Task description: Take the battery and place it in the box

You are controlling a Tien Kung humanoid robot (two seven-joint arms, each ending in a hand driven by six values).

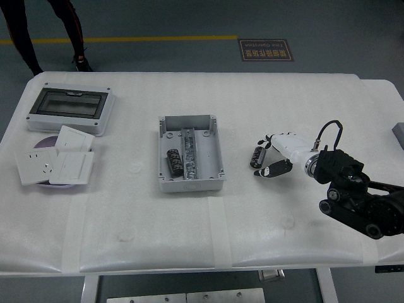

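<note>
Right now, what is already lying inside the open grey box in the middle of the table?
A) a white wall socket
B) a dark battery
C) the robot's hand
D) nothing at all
B: a dark battery lies in the left part of the open grey box, beside the metal rail, while the right hand is at a second battery out on the table.

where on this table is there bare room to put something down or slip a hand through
Bare patches: the strip along the near edge of the table, and the gap between the open grey box and the switch plates. Crowded: the left end, with the plates and the window-lidded enclosure, and right of the box, where the right hand is at the battery.
</note>
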